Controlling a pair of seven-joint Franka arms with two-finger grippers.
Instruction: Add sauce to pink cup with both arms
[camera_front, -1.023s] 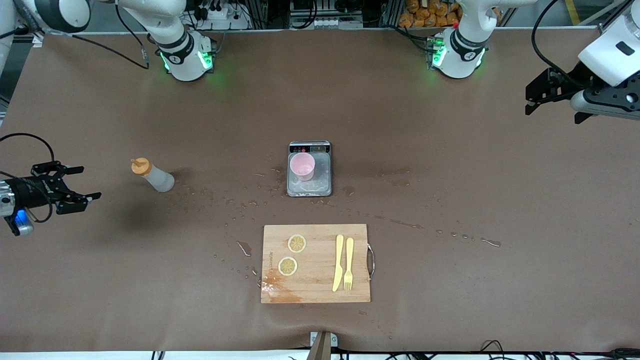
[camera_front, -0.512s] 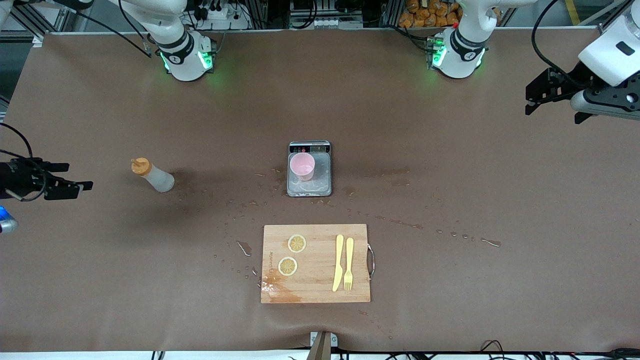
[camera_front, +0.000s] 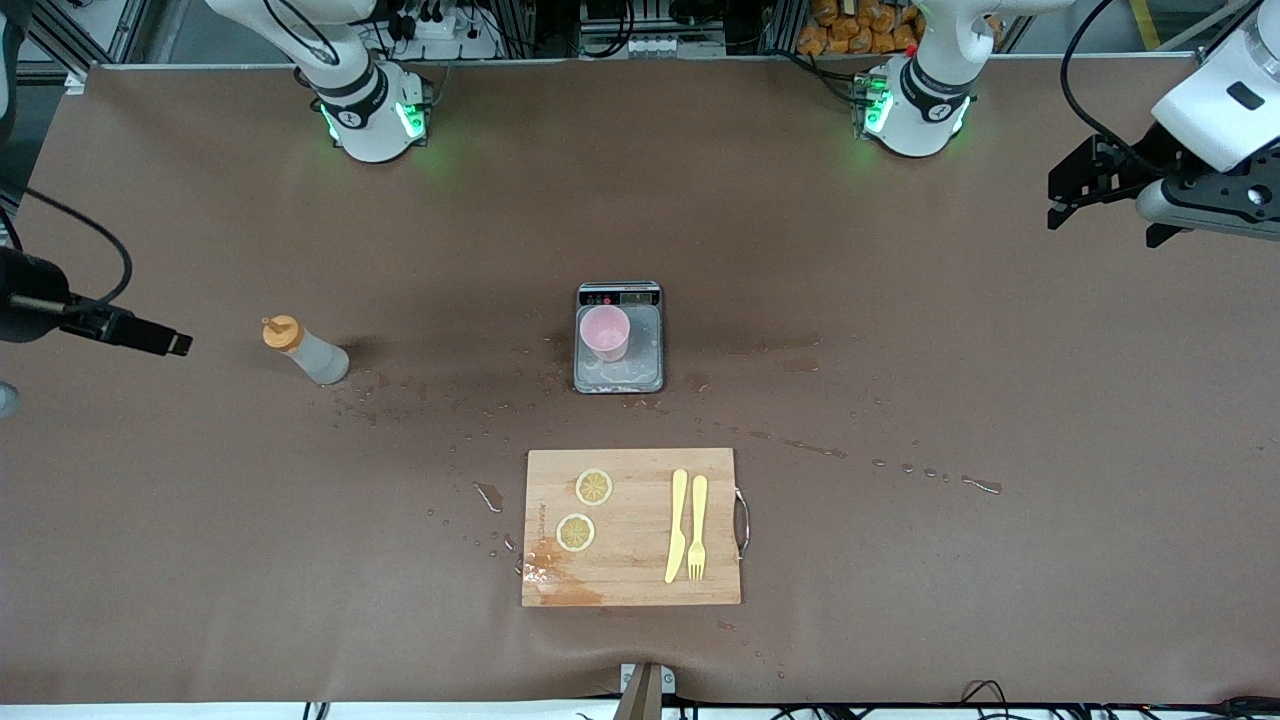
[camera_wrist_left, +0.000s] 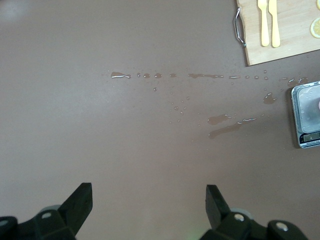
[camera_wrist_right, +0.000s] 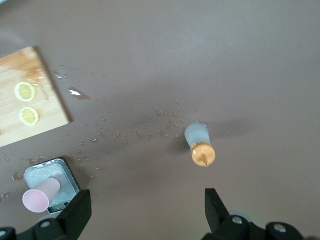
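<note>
The sauce (camera_front: 305, 351) is a whitish squeeze bottle with an orange cap, standing toward the right arm's end of the table; it also shows in the right wrist view (camera_wrist_right: 198, 141). The pink cup (camera_front: 605, 332) stands on the grey scale tray (camera_front: 645, 352) at mid-table, and the cup (camera_wrist_right: 40, 194) is seen again in the right wrist view. My right gripper (camera_front: 170, 342) hovers over the table beside the bottle, apart from it, open (camera_wrist_right: 147, 210) and empty. My left gripper (camera_front: 1062, 195) waits open (camera_wrist_left: 148, 205) over the left arm's end of the table.
A wooden cutting board (camera_front: 632, 527) lies nearer to the front camera than the scale, carrying two lemon slices (camera_front: 594, 487), a yellow knife (camera_front: 677, 525) and a fork (camera_front: 697, 527). Water drops (camera_front: 930, 473) and wet patches are scattered over the brown mat.
My right gripper has swung away from the front camera and turned edge-on, its fingertips staying short of the bottle. The left arm has hardly moved.
</note>
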